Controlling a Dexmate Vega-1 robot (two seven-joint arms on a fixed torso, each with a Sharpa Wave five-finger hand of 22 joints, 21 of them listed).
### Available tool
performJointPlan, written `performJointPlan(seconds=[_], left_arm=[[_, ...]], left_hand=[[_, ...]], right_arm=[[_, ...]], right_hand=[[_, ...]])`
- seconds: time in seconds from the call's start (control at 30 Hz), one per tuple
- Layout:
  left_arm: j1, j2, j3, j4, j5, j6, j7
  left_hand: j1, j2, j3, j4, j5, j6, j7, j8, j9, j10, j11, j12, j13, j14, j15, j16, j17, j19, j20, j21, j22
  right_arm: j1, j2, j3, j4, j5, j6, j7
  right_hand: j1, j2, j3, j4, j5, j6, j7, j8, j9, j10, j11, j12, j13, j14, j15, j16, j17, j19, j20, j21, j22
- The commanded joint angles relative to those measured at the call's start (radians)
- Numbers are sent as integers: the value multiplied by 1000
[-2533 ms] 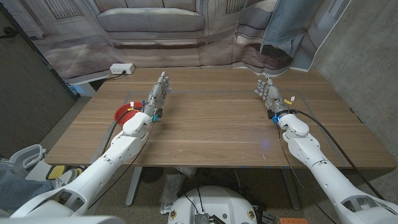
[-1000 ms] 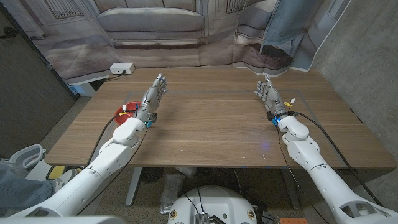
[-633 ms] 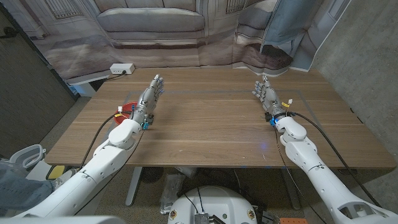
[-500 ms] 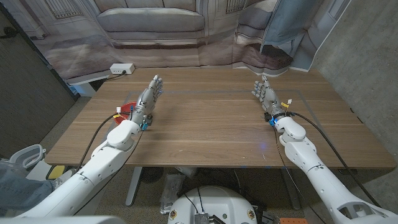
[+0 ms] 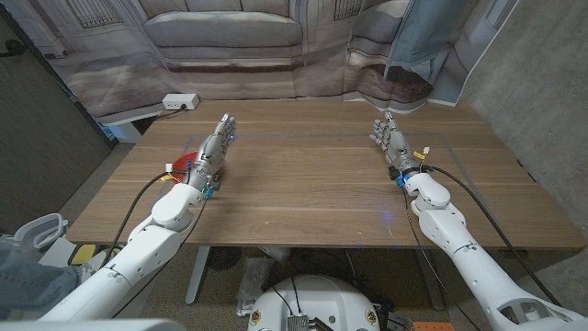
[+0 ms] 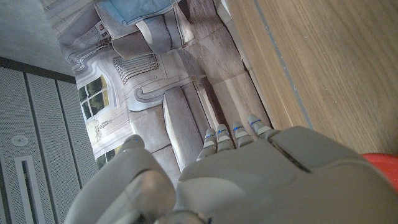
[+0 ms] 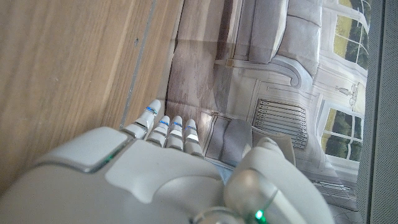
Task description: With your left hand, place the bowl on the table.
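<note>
A red bowl [image 5: 182,159] sits on the wooden table [image 5: 312,184] near its left edge, mostly hidden behind my left wrist. My left hand [image 5: 211,147] is just right of the bowl, fingers stretched out toward the far side, holding nothing. In the left wrist view the palm side of the left hand [image 6: 249,180] shows with a red sliver of the bowl [image 6: 380,167] beside it. Over the right part of the table, my right hand [image 5: 390,140] is open and empty, its fingers pointing away; the right wrist view shows its palm side.
A white power strip [image 5: 180,101] lies on the table's far left corner. A printed backdrop with a sofa [image 5: 230,32] hangs behind the table. Black cables run along both forearms.
My left hand and forearm have shifted left and drawn back a little, covering more of the red bowl. The right hand has barely moved.
</note>
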Motion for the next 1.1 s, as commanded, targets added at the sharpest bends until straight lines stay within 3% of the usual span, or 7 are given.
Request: performJointPlan(seconds=[0.03, 1.1], left_arm=[[55, 16, -24, -41, 33, -19, 22], [157, 39, -91, -118, 84, -19, 61]], left_hand=[[8, 3, 1, -5, 7, 3, -4, 2, 2, -3, -2, -1, 4, 1, 0, 1, 2, 4, -30, -7, 3], [15, 15, 0, -7, 10, -2, -8, -6, 2, -3, -2, -7, 4, 0, -2, -3, 2, -1, -36, -25, 3]], right_arm=[[-3, -3, 1, -3, 9, -4, 5], [0, -7, 3, 2, 11, -5, 6]], right_hand=[[10, 4, -2, 2, 1, 11, 1, 2, 2, 10, 0, -4, 4, 11, 0, 0, 1, 6, -52, -4, 1], [11, 8, -9, -1, -2, 22, 0, 3, 2, 46, 3, 5, 5, 25, -2, 0, 2, 21, -48, -20, 2]])
